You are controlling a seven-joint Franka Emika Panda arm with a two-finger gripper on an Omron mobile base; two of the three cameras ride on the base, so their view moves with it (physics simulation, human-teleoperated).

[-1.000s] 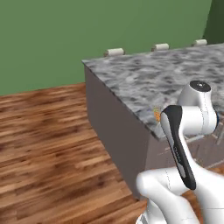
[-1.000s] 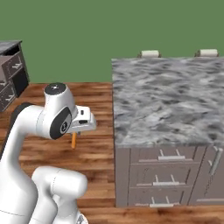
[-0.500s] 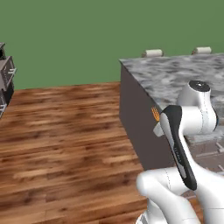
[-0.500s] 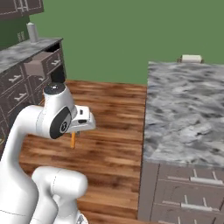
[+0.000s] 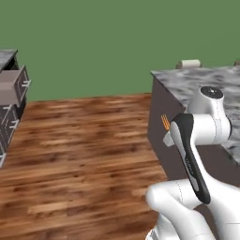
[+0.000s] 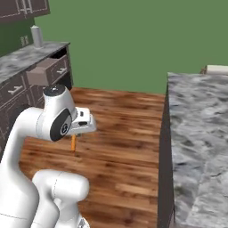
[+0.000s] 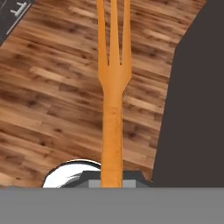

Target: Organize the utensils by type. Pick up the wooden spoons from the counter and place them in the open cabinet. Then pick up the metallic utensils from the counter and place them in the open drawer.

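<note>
My gripper (image 7: 112,181) is shut on an orange fork (image 7: 113,87), one of the metallic utensils. The fork points away from the hand, over the wood floor. In the left base view its tines (image 5: 165,122) stick up beside the gripper (image 5: 168,137). From the right base view the fork (image 6: 73,142) hangs below the gripper (image 6: 76,133). The marbled counter (image 5: 206,77) (image 6: 200,116) lies to my right. A mauve-brown drawer (image 6: 46,71) (image 5: 11,88) stands pulled out of the far-left unit. The wooden spoons are out of view.
Wood floor (image 5: 84,140) stretches between the counter and the left unit (image 6: 22,58), which carries a grey canister (image 6: 36,35). Dark wall cabinets (image 6: 22,6) hang above it. The counter's dark end panel (image 7: 197,109) is to the right of the fork. A green wall closes the back.
The whole picture has shifted as the base turns left. The counter has slid to the right edge and the left unit with its drawer has come into view. The fork stays in the gripper.
</note>
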